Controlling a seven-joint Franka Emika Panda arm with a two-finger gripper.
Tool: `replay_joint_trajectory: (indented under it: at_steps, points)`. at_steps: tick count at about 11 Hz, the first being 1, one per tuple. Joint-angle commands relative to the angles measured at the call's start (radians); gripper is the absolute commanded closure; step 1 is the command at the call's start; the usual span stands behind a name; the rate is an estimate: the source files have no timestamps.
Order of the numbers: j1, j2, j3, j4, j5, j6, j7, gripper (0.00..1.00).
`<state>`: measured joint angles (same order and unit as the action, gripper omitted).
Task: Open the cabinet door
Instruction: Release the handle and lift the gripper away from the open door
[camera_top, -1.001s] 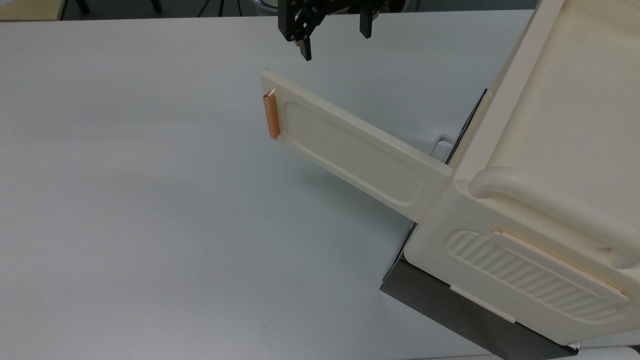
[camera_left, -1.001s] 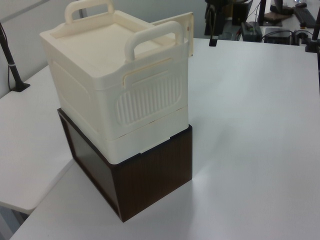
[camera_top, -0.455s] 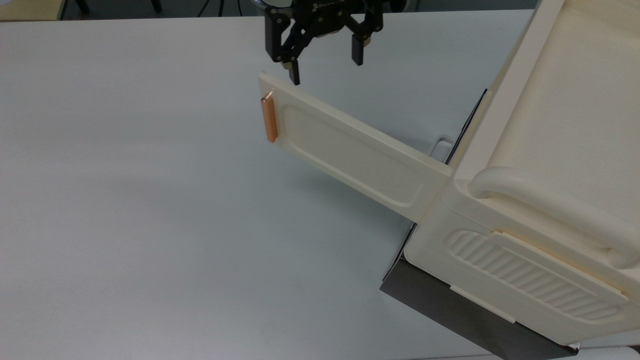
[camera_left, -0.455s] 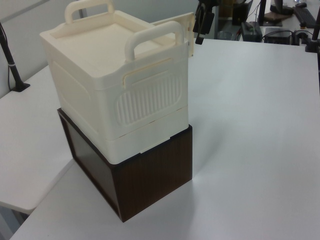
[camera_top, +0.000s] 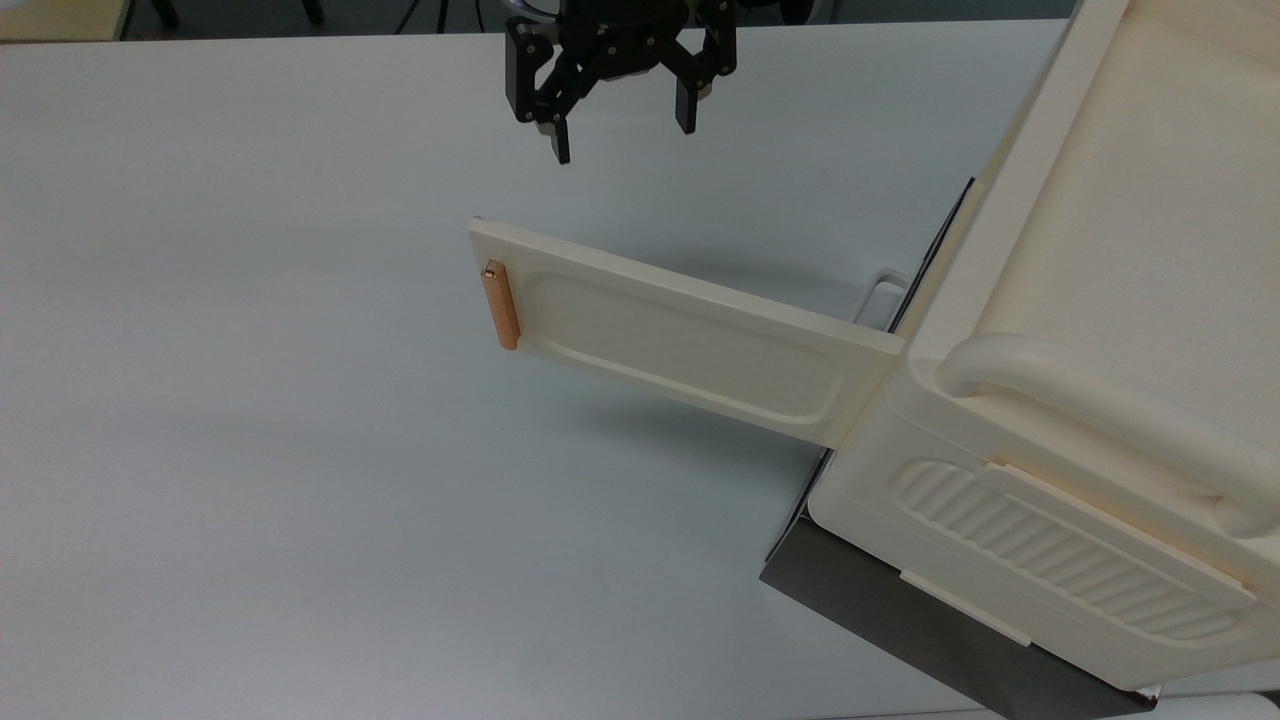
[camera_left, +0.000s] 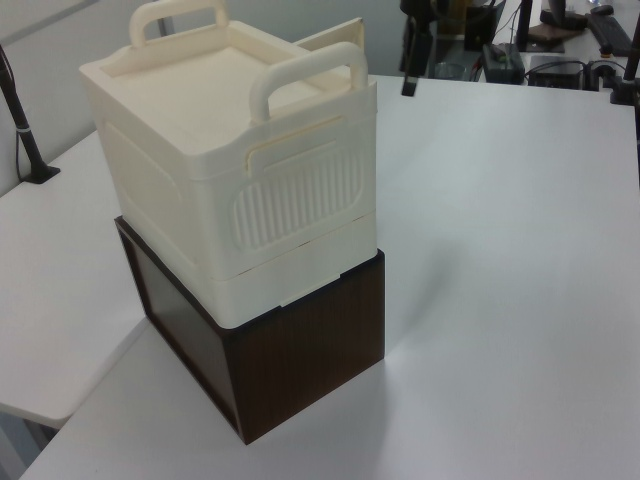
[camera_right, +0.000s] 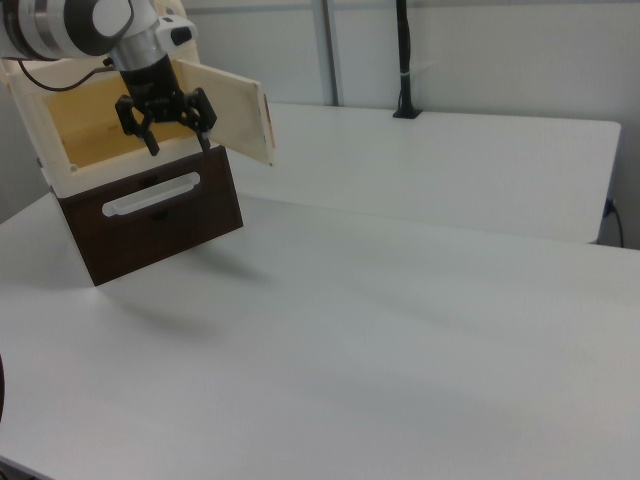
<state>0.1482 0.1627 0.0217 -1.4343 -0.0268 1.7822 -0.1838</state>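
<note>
- The door (camera_top: 690, 345) stands swung wide out from the cabinet (camera_top: 1080, 330), hinged at the cabinet's front corner and reaching over the table (camera_top: 250, 450) toward the top view's left.
- Its copper handle (camera_top: 500, 305) sits on the free edge, well out from the cabinet.
- In the right view the door (camera_right: 238, 110) leaves the yellowish inside of the cabinet (camera_right: 60, 130) open to sight.
- The cabinet rests on a dark base (camera_left: 290, 360) near the table's edge; a pale loop handle (camera_right: 152, 194) shows on the base front.
- The gripper (camera_top: 620, 125) hangs above the table near its far edge, apart from the door, fingers spread wide and holding nothing.
- Judgement: the opening looks done or very nearly so; at most a little more swing and a retreat of the arm remain.
- No brand, label or writing can be read on anything.
</note>
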Motion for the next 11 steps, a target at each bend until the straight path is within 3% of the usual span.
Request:
replay_joint_trajectory:
  at_steps: [1,6,11]
  points:
    - [0.002,-0.061,-0.005,-0.041,-0.067,-0.183,0.139,0.00]
    - [-0.097,-0.117,-0.006,-0.133,-0.056,-0.216,0.130,0.00]
    - [-0.101,-0.126,-0.006,-0.130,-0.050,-0.204,0.147,0.00]
